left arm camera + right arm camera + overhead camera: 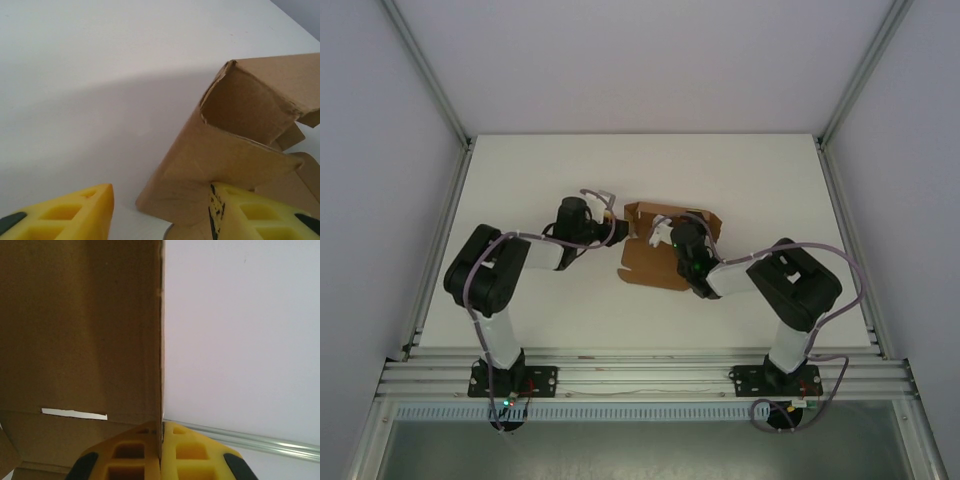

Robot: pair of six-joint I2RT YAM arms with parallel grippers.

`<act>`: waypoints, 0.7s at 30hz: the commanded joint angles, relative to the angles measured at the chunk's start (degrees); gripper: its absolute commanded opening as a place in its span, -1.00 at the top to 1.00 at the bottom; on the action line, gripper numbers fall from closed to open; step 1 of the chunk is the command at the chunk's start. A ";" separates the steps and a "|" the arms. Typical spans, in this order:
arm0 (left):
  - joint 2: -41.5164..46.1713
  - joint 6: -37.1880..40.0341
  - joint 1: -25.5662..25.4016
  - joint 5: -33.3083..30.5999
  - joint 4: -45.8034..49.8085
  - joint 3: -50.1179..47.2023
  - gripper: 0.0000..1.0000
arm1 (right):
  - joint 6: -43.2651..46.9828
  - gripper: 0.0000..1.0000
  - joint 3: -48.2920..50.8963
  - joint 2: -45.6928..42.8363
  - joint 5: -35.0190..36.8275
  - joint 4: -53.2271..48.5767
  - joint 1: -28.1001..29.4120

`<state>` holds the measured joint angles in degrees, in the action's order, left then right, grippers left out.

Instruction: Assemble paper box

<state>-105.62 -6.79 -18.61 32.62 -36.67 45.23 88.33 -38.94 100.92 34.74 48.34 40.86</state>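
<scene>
top view: the paper box [655,262] lies partly folded at the middle of the white table [720,180], between the two arms. its long axis runs roughly left to right, with the right end a little nearer the arm bases. a panel lies flat on the near side and the walls rise along the far side. the left gripper [612,222] is at the box's far left corner, and the right gripper [662,235] reaches in over its middle.

left wrist view: the paper box [235,125] stands up to the right as a raised wall with a folded corner flap at its top, and the open side faces the camera. the left gripper [161,195] has its yellow fingers [75,215] apart. the wall's lower corner sits between them, against the right one, with bare table beside the left one.

right wrist view: a brown panel of the paper box [80,330] takes up the left half, with a narrow slot [74,414] low in it. its edge runs straight down into the right gripper [161,432], which is pinched tight on that edge.
</scene>
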 commanded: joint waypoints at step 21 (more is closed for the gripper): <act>-6.03 1.88 -7.54 -8.92 -0.51 4.87 0.13 | -9.50 1.00 -3.86 -0.31 0.22 -12.10 1.44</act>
<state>-111.07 -4.60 -25.89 23.68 -33.65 52.07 81.87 -42.00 100.66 34.83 39.94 41.60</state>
